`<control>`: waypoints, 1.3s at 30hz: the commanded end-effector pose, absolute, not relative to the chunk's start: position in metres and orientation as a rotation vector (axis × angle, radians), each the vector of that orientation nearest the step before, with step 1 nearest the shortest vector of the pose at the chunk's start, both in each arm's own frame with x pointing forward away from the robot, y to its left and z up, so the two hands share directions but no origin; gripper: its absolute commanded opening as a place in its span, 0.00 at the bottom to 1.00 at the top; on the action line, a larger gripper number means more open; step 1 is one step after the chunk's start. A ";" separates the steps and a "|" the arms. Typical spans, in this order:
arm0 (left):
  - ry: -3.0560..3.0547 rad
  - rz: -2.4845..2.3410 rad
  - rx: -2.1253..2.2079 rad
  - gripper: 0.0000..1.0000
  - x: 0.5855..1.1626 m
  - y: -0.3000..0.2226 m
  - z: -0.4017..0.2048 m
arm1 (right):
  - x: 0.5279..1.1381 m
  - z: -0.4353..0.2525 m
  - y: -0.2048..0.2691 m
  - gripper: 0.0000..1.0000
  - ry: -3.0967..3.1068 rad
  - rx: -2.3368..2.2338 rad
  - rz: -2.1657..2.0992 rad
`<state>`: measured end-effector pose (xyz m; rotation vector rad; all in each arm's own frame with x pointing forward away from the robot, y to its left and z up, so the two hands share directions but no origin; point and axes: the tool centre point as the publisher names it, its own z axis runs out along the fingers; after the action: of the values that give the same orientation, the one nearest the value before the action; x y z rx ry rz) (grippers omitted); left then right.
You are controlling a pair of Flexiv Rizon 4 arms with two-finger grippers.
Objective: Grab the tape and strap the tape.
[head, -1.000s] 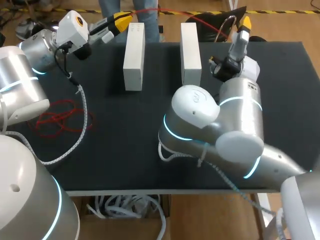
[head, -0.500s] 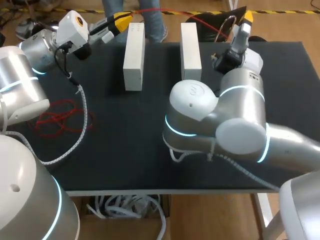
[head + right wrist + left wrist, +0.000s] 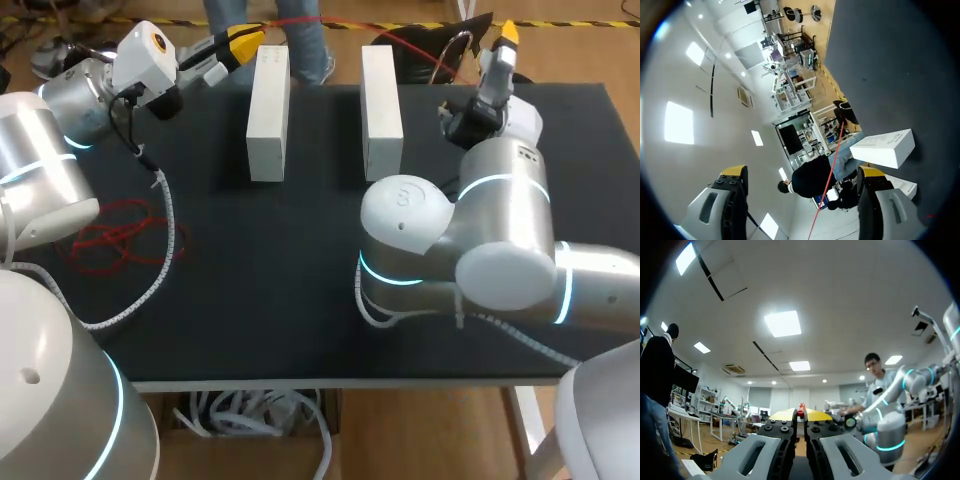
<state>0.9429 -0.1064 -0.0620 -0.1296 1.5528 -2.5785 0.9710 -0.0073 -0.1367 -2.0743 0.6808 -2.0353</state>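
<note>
Red tape (image 3: pixel 830 170) runs past the far edge of the black table (image 3: pixel 250 260), from our left gripper (image 3: pixel 801 412) toward our right gripper (image 3: pixel 802 172). Our left fingers are pinched almost together, with a red bit of the tape caught between the yellow tips. Our right fingers stand wide apart and grip nothing. The tape passes between them and seems to touch neither. Two white boxes (image 3: pixel 268 110) lie side by side between our arms. A red tangle (image 3: pixel 110 240) lies on the table near our left arm.
</note>
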 end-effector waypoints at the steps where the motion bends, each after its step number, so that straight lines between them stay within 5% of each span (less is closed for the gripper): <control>1: 1.550 -2.577 -0.133 0.00 0.942 -0.107 -0.062 | 0.974 -0.136 -0.017 0.55 0.654 -2.056 -2.035; 3: 1.550 -2.577 -0.133 0.00 0.942 -0.107 -0.062 | 0.975 -0.135 -0.016 0.45 0.650 -2.048 -2.039; 15: 1.550 -2.577 -0.133 0.00 0.942 -0.107 -0.062 | 0.976 -0.130 -0.009 0.44 0.641 -2.019 -2.035; 18: 1.550 -2.577 -0.133 0.00 0.942 -0.107 -0.062 | 0.974 -0.129 -0.006 0.35 0.644 -2.014 -2.030; 33: 1.550 -2.577 -0.133 0.00 0.942 -0.107 -0.062 | 0.972 -0.127 -0.001 0.36 0.640 -1.995 -2.022; 37: 1.550 -2.577 -0.133 0.00 0.942 -0.107 -0.062 | 0.973 -0.128 -0.002 0.28 0.642 -1.996 -2.022; 39: 1.550 -2.577 -0.133 0.00 0.942 -0.107 -0.062 | 0.972 -0.128 -0.003 0.09 0.643 -1.997 -2.022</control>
<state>0.9429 -0.1064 -0.0620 -0.1296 1.5528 -2.5785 0.9725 -0.0019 -0.1295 -1.9907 0.6428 -2.0255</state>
